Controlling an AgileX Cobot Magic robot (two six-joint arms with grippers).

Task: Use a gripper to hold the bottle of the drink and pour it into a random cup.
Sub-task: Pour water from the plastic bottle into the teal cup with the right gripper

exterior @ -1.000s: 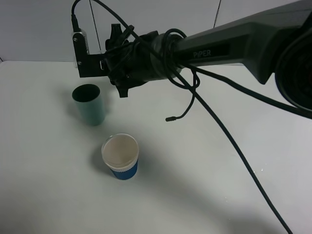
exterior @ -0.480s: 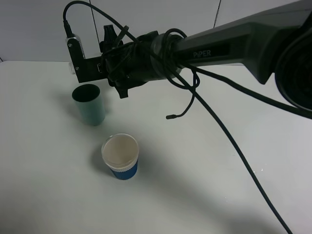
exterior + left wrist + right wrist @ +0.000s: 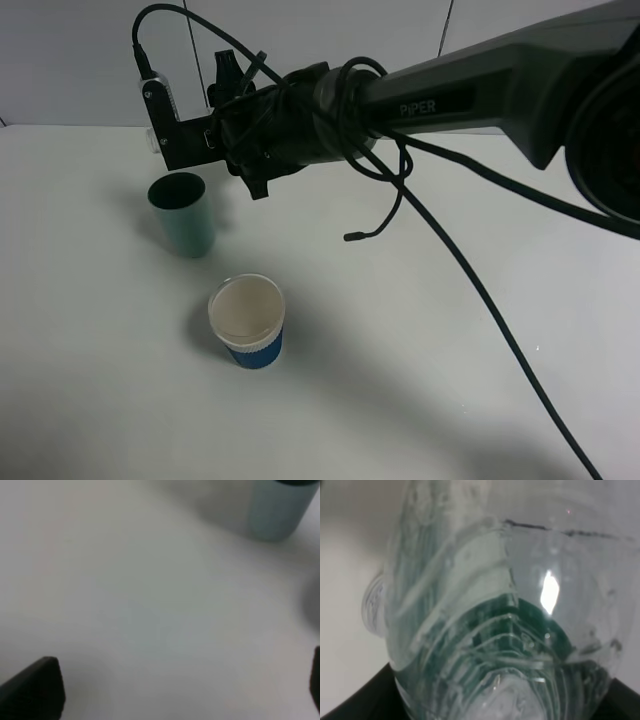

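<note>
- The right arm [image 3: 450, 95] reaches across the white worktop [image 3: 420, 400] to the far left. The right jaws are clamped on the bottle of the drink [image 3: 495, 630].
- The right wrist view is filled by the bottle's clear ribbed body and dark green label, with its uncapped mouth [image 3: 372, 605] off to one side. From the high camera the bottle is mostly hidden behind the wrist.
- The left jaws stand apart with nothing between them, well above bare worktop and near the teal cup [image 3: 277, 507].
- Two cups wait below. The teal cup [image 3: 182, 213] is near the wrist's end, and a white paper cup with a blue band [image 3: 247, 320] stands nearer the camera, apart from it.
- No liquid can be seen leaving the mouth, so I judge the step to be lining the bottle up over a cup, likely the teal one.
- The next move calls for setting the mouth squarely above the cup's opening. The wrist should then roll slowly, so the stream lands inside rather than on the worktop.
</note>
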